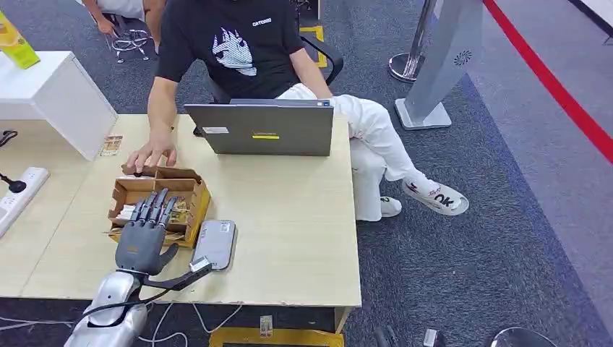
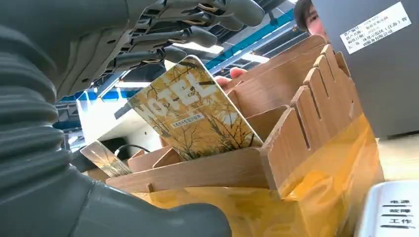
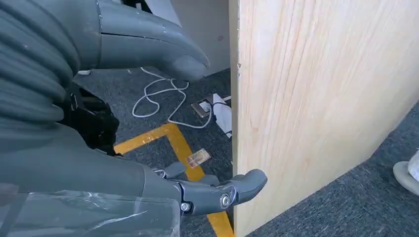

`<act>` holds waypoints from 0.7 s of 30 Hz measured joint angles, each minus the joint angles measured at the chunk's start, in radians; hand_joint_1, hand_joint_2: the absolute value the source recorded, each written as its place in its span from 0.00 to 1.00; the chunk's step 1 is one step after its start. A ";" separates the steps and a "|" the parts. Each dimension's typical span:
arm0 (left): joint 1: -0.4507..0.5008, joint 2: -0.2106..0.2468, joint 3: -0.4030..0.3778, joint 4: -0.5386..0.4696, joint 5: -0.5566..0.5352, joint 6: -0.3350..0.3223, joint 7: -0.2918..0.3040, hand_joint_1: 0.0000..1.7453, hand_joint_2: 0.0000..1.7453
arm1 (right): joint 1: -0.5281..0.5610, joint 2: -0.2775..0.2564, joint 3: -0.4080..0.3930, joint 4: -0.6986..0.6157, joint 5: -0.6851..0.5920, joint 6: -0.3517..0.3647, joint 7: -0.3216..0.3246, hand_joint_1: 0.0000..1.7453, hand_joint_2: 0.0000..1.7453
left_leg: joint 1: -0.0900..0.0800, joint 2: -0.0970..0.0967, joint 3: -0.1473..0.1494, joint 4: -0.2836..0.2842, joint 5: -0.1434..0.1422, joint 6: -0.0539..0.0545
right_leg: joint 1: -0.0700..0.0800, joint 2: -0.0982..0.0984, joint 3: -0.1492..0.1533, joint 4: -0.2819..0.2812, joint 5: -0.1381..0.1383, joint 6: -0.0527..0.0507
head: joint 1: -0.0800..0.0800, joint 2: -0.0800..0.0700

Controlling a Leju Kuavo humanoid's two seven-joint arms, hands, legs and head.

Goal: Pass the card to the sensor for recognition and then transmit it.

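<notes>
We see the left hand (image 1: 143,235), fingers spread, above the wooden card box (image 1: 189,189) near the desk (image 1: 289,217) front-left edge, a yellow hotel card (image 2: 190,111) standing inside, and the right hand (image 3: 148,123) empty beside the desk edge.

Grey laptop (image 1: 264,129) on table (image 1: 289,238), seated person (image 1: 246,43) behind it, power strip (image 1: 18,189) at left edge, red barrier belt (image 1: 549,79)

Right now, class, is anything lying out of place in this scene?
Yes. A card lies on the floor by the yellow tape, beside the table, not in the card box. Another card lies loose on the tabletop.
</notes>
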 joint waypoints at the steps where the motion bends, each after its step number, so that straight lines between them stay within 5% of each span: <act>1: 0.000 0.000 0.000 0.000 0.000 0.000 0.000 0.00 1.00 | 0.000 0.000 0.000 0.000 0.000 0.000 0.000 0.00 1.00 | 0.000 0.000 0.000 0.000 0.000 0.000 | 0.000 0.000 0.000 0.000 0.000 0.000 | 0.000 0.000; 11: 0.000 -0.002 0.000 0.000 0.011 0.000 -0.006 0.00 1.00 | 0.000 0.000 0.000 0.000 -0.003 0.000 -0.003 0.00 1.00 | 0.000 0.000 0.000 0.000 0.000 0.000 | 0.000 0.000 0.000 0.000 0.000 0.000 | 0.000 0.000; 12: 0.000 -0.002 0.000 0.000 0.012 0.000 -0.007 1.00 1.00 | 0.000 0.000 0.000 0.000 -0.005 0.000 -0.003 0.00 1.00 | 0.000 0.000 0.000 0.000 0.000 0.000 | 0.000 0.000 0.000 0.000 0.000 0.000 | 0.000 0.000; 21: 0.000 -0.002 0.000 0.010 0.023 -0.018 -0.022 1.00 1.00 | 0.001 0.000 0.000 0.000 -0.007 0.006 -0.003 0.00 1.00 | 0.000 0.000 0.000 0.000 0.000 0.000 | 0.000 0.000 0.000 0.000 0.000 0.000 | 0.000 0.000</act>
